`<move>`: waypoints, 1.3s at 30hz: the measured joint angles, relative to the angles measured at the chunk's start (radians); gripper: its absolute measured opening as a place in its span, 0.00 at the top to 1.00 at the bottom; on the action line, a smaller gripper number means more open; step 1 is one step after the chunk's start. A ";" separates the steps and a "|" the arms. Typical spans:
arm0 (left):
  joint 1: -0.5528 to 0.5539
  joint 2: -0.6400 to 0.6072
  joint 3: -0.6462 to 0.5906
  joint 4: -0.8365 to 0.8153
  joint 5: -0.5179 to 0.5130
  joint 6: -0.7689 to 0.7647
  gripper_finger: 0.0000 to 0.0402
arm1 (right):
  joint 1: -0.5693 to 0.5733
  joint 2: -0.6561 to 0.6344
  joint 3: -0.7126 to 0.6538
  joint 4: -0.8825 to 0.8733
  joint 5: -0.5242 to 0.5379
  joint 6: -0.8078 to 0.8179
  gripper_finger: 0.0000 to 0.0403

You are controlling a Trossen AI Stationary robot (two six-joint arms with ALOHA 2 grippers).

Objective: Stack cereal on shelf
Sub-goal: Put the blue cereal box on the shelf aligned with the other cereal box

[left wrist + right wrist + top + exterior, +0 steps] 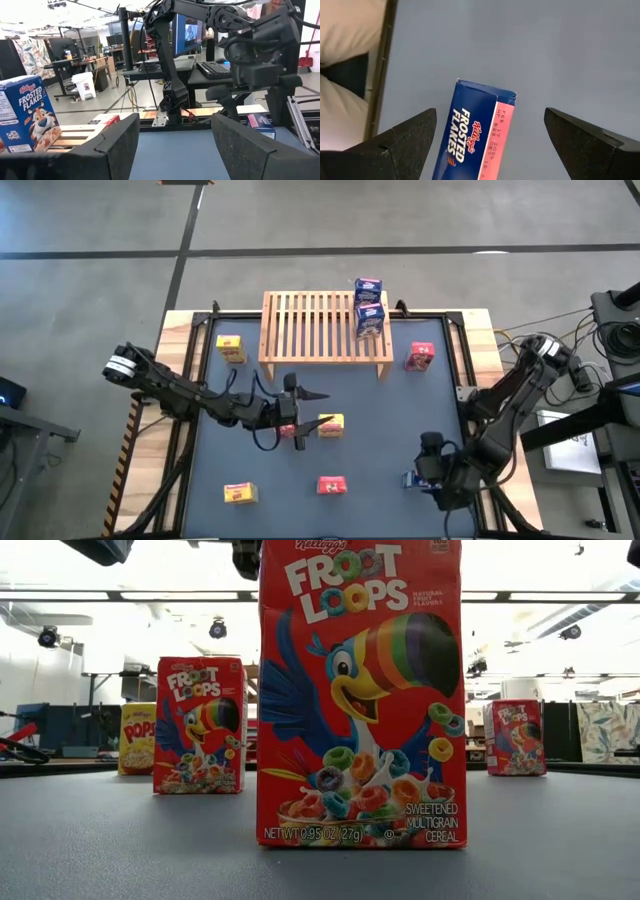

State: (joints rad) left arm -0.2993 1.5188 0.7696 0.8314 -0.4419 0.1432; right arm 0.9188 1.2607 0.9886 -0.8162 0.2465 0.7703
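The light-wood shelf (310, 330) stands at the table's far side with two blue cereal boxes (369, 305) on its right end. My right gripper (428, 472) hangs open, slanting down, over a blue box (475, 135) lying flat near the table's right front corner. Its fingers are still well above the box without touching. My left gripper (308, 395) is open and level at mid-table, pointing toward the right edge, with nothing between its fingers (115, 145). A red box (288, 430) stands below that arm.
Loose boxes stand on the table: yellow (230, 348), yellow (330, 425), yellow (240, 493), red (331, 485) near the front edge, and red (419, 357) by the shelf's right leg. The table's raised black metal frame runs around the mat.
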 joint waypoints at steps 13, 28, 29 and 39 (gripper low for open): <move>0.000 0.000 0.000 -0.012 0.000 -0.006 0.42 | 0.000 0.055 0.000 -0.043 -0.038 0.051 0.18; 0.000 0.000 0.000 -0.013 0.000 -0.007 0.42 | 0.000 0.008 0.000 -0.045 -0.046 -0.005 0.50; 0.000 0.000 0.000 -0.013 0.000 -0.007 0.42 | 0.000 0.003 0.000 -0.045 -0.045 -0.015 0.51; 0.000 0.000 0.000 -0.014 0.000 -0.007 0.42 | -0.034 -0.082 0.074 -0.050 0.091 -0.240 0.56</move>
State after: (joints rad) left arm -0.2993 1.5185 0.7696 0.8177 -0.4419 0.1360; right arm 0.8849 1.1782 1.0622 -0.8663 0.3377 0.5307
